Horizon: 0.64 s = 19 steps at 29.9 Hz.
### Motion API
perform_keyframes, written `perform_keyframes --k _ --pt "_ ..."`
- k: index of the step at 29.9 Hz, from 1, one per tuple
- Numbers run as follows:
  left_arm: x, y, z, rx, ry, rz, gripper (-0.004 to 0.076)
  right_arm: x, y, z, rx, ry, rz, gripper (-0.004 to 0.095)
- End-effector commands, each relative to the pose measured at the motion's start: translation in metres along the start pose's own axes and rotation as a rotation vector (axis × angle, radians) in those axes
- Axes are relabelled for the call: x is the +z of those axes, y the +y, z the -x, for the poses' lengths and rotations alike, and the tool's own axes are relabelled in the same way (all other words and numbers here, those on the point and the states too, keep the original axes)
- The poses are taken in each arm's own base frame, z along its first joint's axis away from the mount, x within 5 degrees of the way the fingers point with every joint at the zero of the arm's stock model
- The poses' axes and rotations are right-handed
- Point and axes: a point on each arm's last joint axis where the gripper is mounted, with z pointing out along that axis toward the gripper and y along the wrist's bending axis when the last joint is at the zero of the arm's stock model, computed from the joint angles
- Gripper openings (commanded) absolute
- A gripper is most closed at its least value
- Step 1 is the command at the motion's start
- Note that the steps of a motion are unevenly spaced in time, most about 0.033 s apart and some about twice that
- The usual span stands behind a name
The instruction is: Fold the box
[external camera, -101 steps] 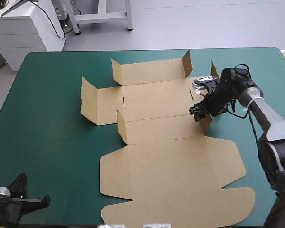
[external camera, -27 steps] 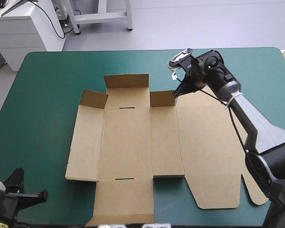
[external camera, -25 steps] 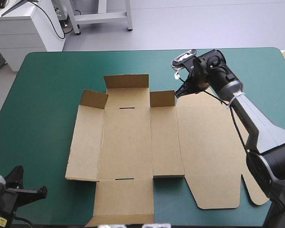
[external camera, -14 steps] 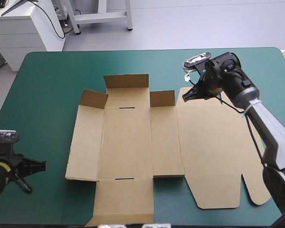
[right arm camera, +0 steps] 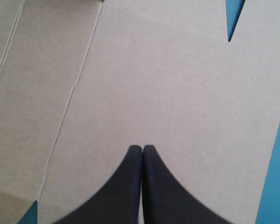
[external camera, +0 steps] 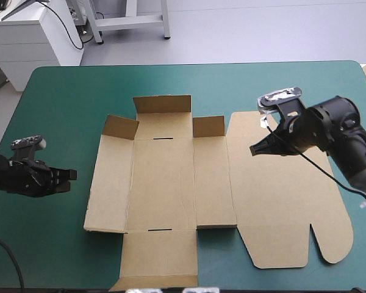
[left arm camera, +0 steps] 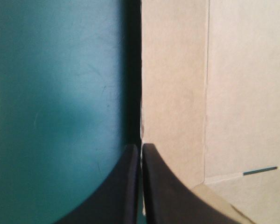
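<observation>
Brown board lay spread almost flat at the middle of the teal-green cover [external camera: 61, 97], and the box [external camera: 165, 183] itself had not shifted since just before. What had changed was the arms. The right gripper [external camera: 254, 149] had drawn back from the far flap it had been working at and now hung over the lid [external camera: 287, 201], which lay flat to the right; its fingers were pressed together in a point with nothing between them. The left gripper [external camera: 72, 174] had come in from the near left corner and pointed at the box's left edge, close to it but apart in the high view, its fingers likewise clenched and empty. Judging from this, the work on the far side was done for now and the left wall looked to be next, with the left arm lined up to nudge or lift that edge; opening the fingers would be needed before any grasp. As a container the box was not yet one: only short flaps [external camera: 161, 104] stood up along the far and near edges, no wall was raised or tucked, and nothing lay on any panel.
</observation>
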Motion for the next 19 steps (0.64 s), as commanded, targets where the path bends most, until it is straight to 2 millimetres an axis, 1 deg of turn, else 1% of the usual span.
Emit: perform_keyframes --k 1,3,7,9,12,13,14,17,19 --pt "-0.007 0.004 0.008 -0.030 -0.027 -0.120 0.0018 -0.030 -0.005 -0.020 0.014 -0.095 -0.010 -0.0021" --pt "0.001 0.011 0.011 -0.050 0.008 -0.113 0.0018 -0.036 -0.006 -0.033 0.020 -0.107 -0.009 -0.0021" --pt "0.012 0.014 0.011 -0.055 0.055 -0.123 0.0018 -0.043 -0.007 -0.060 0.032 -0.114 -0.008 -0.0021" --pt "0.020 0.016 0.010 -0.046 0.070 -0.134 0.0018 -0.046 -0.008 -0.070 0.052 -0.120 -0.009 -0.0021" --pt "0.032 0.015 0.005 0.049 0.092 -0.144 0.0023 -0.048 -0.008 -0.083 0.066 -0.128 -0.009 -0.0021" --pt "0.035 0.014 0.003 0.066 0.099 -0.144 0.0037 -0.049 -0.008 -0.086 0.071 -0.129 -0.009 -0.0021" --pt "0.038 0.013 0.002 0.068 0.105 -0.145 0.0057 -0.049 -0.008 -0.090 0.076 -0.132 -0.007 -0.0021" --pt "0.044 0.013 -0.001 0.063 0.108 -0.132 0.0192 -0.052 -0.009 -0.096 0.086 -0.143 -0.007 -0.0021" --pt "0.044 0.011 0.001 0.018 0.090 -0.142 0.0321 -0.053 -0.009 -0.100 0.086 -0.142 -0.007 -0.0021"
